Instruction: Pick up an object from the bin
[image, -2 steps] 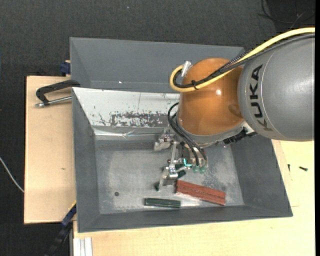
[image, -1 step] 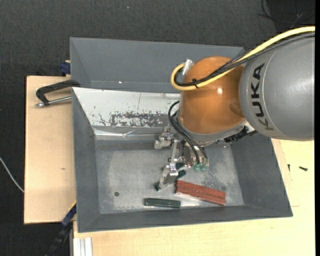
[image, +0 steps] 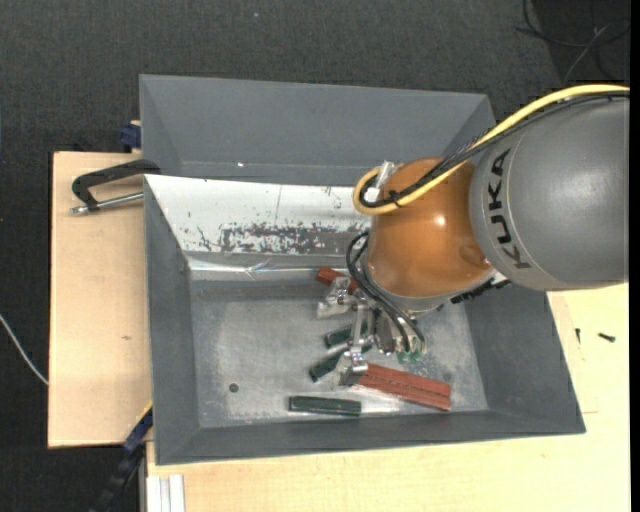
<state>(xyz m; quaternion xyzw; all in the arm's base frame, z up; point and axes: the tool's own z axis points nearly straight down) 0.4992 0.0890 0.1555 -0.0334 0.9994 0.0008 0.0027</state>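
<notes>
Low in the grey metal bin (image: 250, 340), toward its front edge: end effector (image: 362, 350), spread or pressed together impossible to tell (clutter underneath). Just beside it, a flat matte red bar (image: 405, 386); nearer the front edge, a slim dark green stick (image: 325, 405). Likely risks: catching two pieces at once, or skidding the smooth bar across bare metal.

Flat red bar (image: 408, 388) lies slantwise by bin's (image: 166, 330) near wall (dark green stick (image: 324, 406), prob. marker, beside).
</notes>
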